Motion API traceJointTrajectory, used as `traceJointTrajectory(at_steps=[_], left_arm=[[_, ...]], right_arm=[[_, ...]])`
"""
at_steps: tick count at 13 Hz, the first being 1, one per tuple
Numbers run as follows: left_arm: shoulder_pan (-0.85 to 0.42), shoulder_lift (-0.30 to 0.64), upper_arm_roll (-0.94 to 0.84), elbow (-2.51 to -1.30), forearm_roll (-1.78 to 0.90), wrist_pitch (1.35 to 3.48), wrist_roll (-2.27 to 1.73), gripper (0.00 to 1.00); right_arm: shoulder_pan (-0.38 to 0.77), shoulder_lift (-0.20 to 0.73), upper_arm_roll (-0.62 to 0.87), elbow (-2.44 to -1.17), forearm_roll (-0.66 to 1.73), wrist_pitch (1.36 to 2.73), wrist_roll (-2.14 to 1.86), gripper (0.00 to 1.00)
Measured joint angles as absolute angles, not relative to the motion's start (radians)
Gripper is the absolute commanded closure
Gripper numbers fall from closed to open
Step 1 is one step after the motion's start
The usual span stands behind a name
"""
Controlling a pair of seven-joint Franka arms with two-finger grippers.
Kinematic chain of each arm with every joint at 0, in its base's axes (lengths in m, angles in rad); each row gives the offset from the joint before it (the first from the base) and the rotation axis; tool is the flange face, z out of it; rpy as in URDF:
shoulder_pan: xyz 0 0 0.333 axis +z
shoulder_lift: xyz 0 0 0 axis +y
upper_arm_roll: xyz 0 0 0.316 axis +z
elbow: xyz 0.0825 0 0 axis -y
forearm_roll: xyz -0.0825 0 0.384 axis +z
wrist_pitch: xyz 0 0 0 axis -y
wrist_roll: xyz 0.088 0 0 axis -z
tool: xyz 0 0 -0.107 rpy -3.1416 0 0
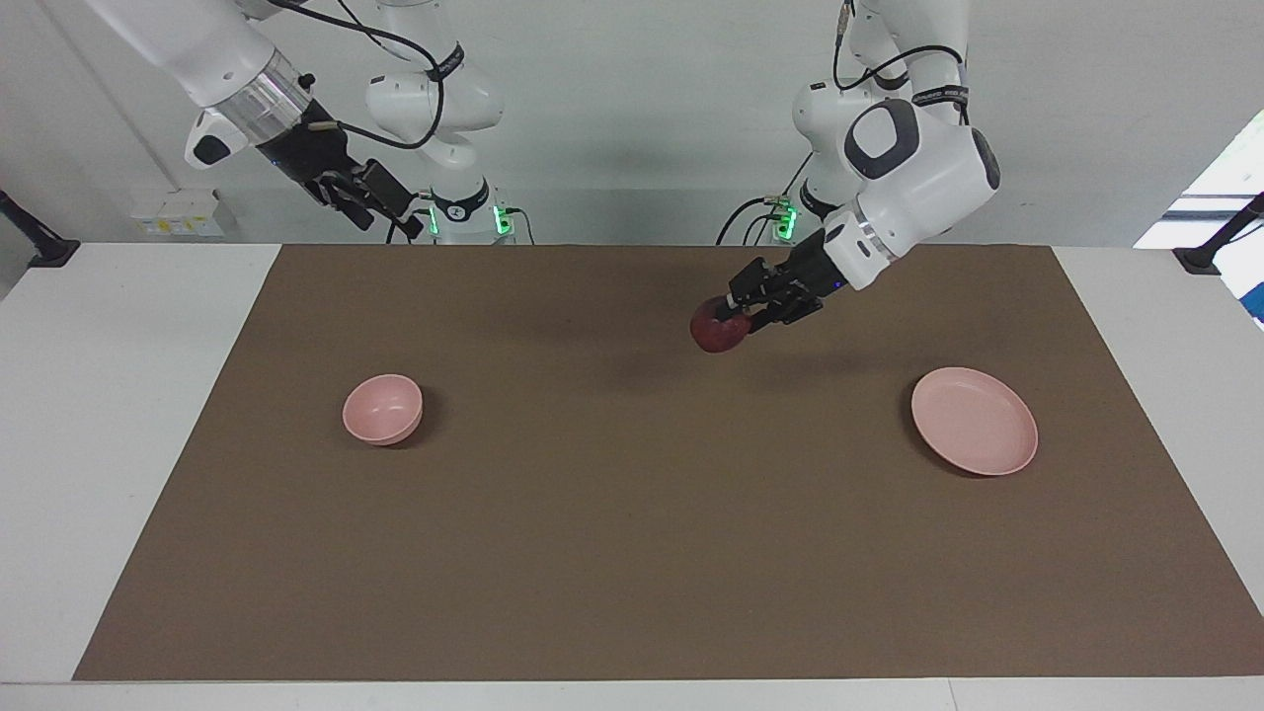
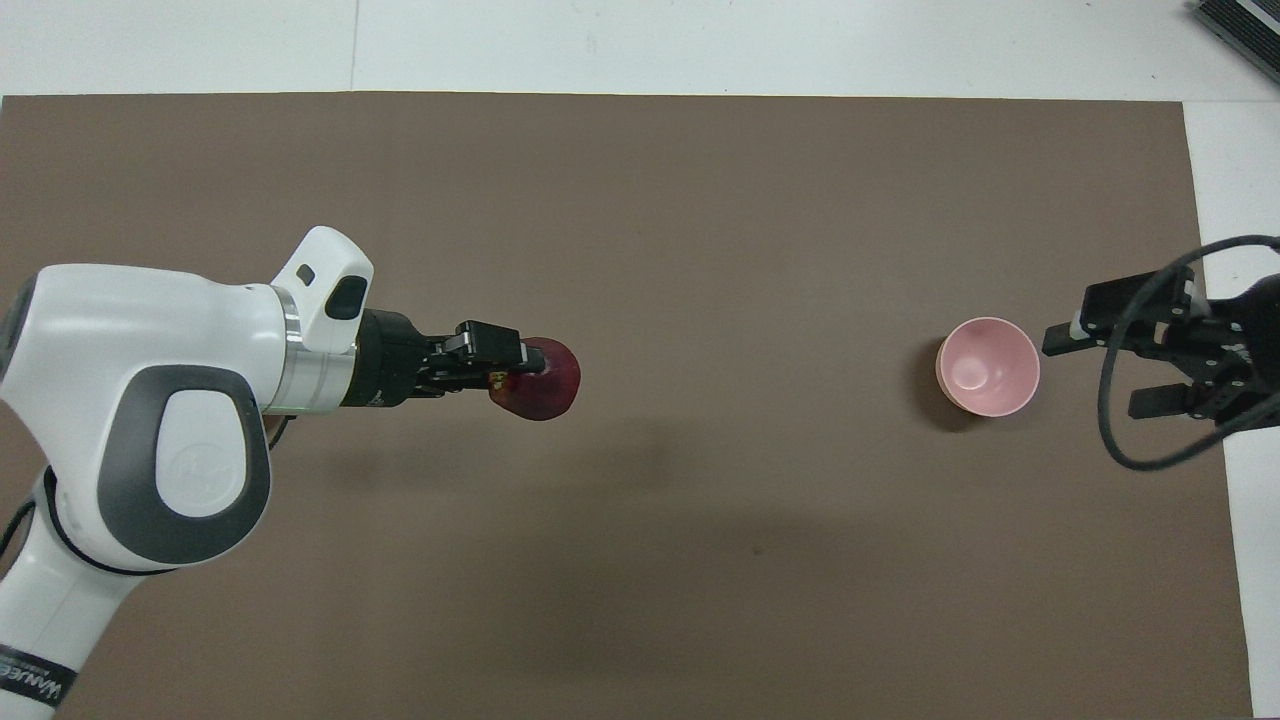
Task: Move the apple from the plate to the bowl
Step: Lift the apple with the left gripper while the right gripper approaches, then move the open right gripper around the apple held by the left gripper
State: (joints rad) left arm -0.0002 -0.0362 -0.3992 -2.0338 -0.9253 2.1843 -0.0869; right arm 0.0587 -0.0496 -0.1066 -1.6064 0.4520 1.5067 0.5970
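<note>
Small print on left arm's black band (image 2: pixel 30 683), perhaps "WANGEE"; otherwise nothing legible.

White arms (image 1: pixel 918 173), grey patches, black cables (image 2: pixel 1130 400).

Your apple is up in the air, away from both plate and bowl.

You can see the apple (image 1: pixel 718 333), small, round and dark red with a small yellowish patch, lifted over the brown mat between the plate and the bowl, closer to the plate's end. The plate (image 1: pixel 975 421) is wide, shallow, pale pink with a low rim; it lies flat on the mat toward the left arm's end of the bench, with nothing on it. The bowl (image 1: pixel 382 409) is smaller, deeper, pale pink, and stands upright toward the right arm's end with nothing in it. Plate and bowl sit well apart, about equally near to the robots.
</note>
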Motion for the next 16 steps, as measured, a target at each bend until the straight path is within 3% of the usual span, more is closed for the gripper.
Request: traceJointTrajectory(at_steps=[6, 11, 16], left_arm=[[-0.002, -0.027, -0.623, -2.034, -1.198, 2.651, -0.133, 1.00], [-0.002, -0.028, -0.674, -2.008, -1.276, 2.788, -0.137, 1.00], [-0.002, -0.028, -0.692, -2.006, -1.282, 2.809, -0.139, 1.00]], right_arm=[[0.078, 0.050, -0.105, -1.608, 0.708, 1.665, 0.979, 0.00], [0.181, 0.116, -0.102, -1.608, 0.777, 1.759, 1.159, 0.00], [0.285, 0.125, -0.100, -1.608, 0.784, 1.864, 1.163, 0.00]])
